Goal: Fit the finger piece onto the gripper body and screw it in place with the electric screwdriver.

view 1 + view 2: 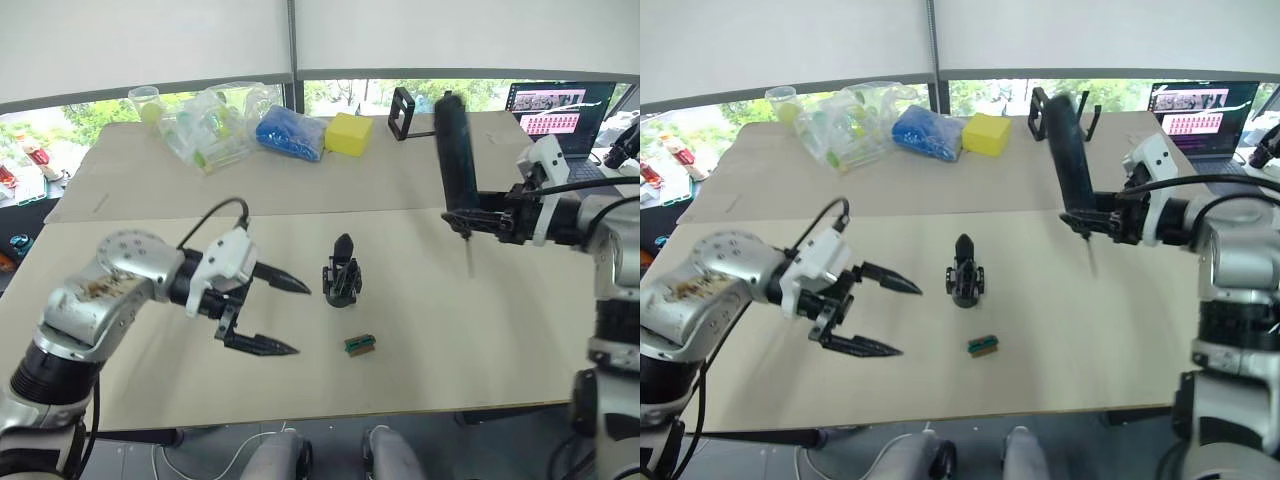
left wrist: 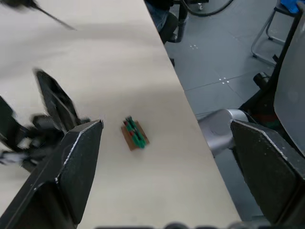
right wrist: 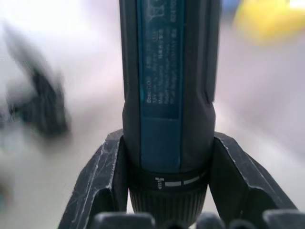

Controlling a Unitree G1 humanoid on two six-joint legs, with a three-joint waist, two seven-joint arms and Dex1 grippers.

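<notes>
The gripper body [image 1: 342, 275] stands on the table's middle with two pointed black fingers on it. The finger piece is out of view as a loose part. My left gripper [image 1: 300, 320] is open, level with the table, its tips a short way left of the gripper body with nothing between them. In the left wrist view the gripper body [image 2: 50, 112] is blurred beside one of my fingers [image 2: 81, 162]. My right gripper [image 1: 470, 218] is shut on the electric screwdriver [image 1: 455, 150], held nearly upright to the right of the gripper body, its thin bit [image 1: 469, 262] pointing down above the table.
A small green-and-brown block [image 1: 360, 344] lies in front of the gripper body near the table's front edge [image 1: 330, 412]. At the back lie a clear plastic bag [image 1: 210, 125], a blue bag [image 1: 290, 132], a yellow block [image 1: 349, 133] and a black frame [image 1: 402, 113]. A laptop [image 1: 560, 115] sits at the far right.
</notes>
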